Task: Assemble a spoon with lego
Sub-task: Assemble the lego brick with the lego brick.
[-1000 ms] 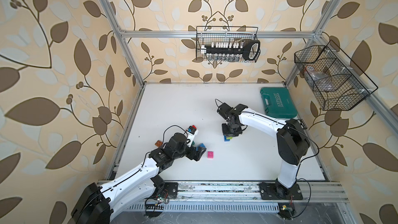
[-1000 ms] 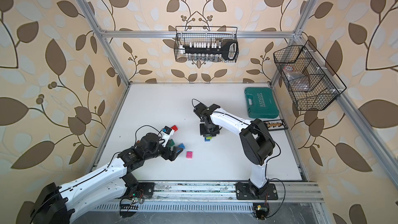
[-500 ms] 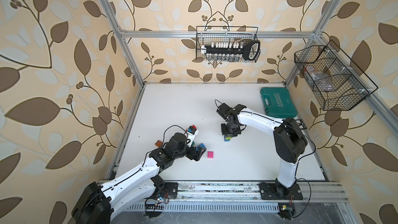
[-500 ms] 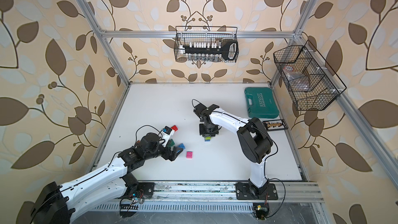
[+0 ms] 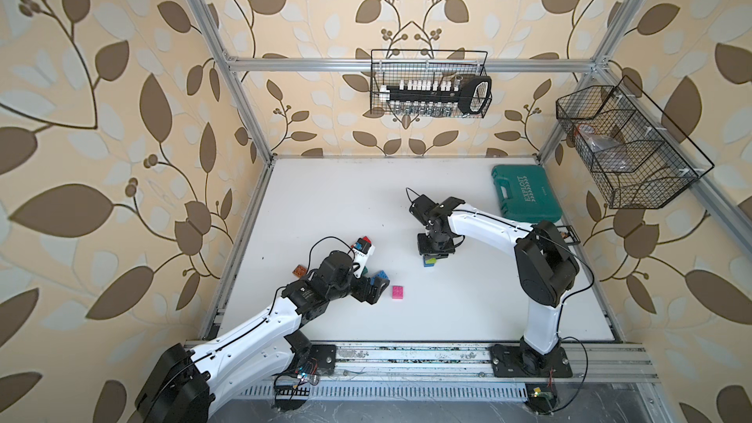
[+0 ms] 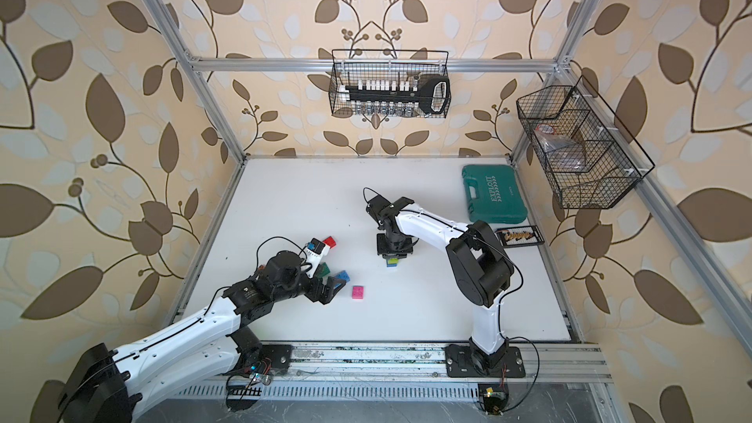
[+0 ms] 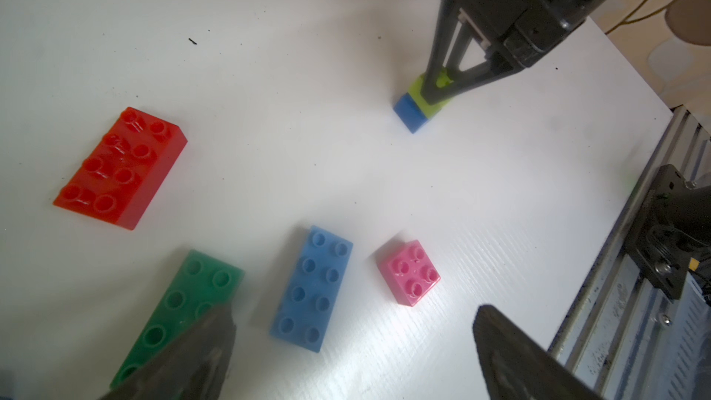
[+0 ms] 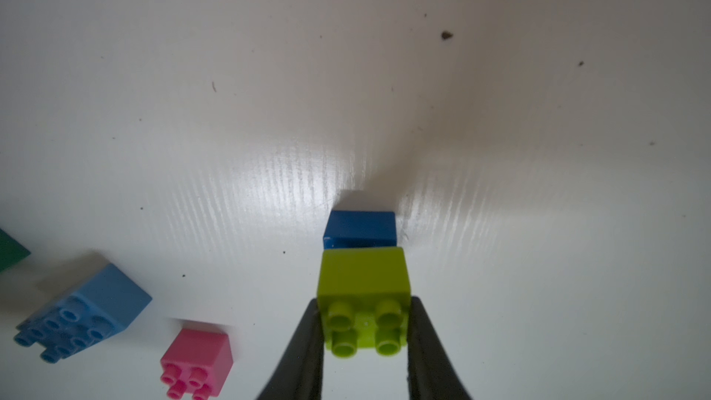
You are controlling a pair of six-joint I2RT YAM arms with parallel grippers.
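Two bricks are being joined for the spoon: a lime brick is held just above a dark blue brick, which stands on the white desk. The lime brick is pinched at two opposite sides by the right gripper, which is set on it from above. Whether the studs are fully pressed home cannot be told. The step in hand is judged to be the seating of this second stem piece.

The left gripper is held spread wide and empty, well apart from the lime brick, over the unused pieces. Of these, the pink brick lies nearest to the lime brick. Farther from it, the light-blue brick, the green brick and the red brick are laid studs up, apart from one another. An orange brick is seen farthest from the lime brick, past the left arm.

For the next move a firm downward press is called for, after which the lime brick is to be released without the two joined bricks being tipped. The pink brick is expected to be taken next. It should be gripped across its sides and lined up squarely over the lime studs
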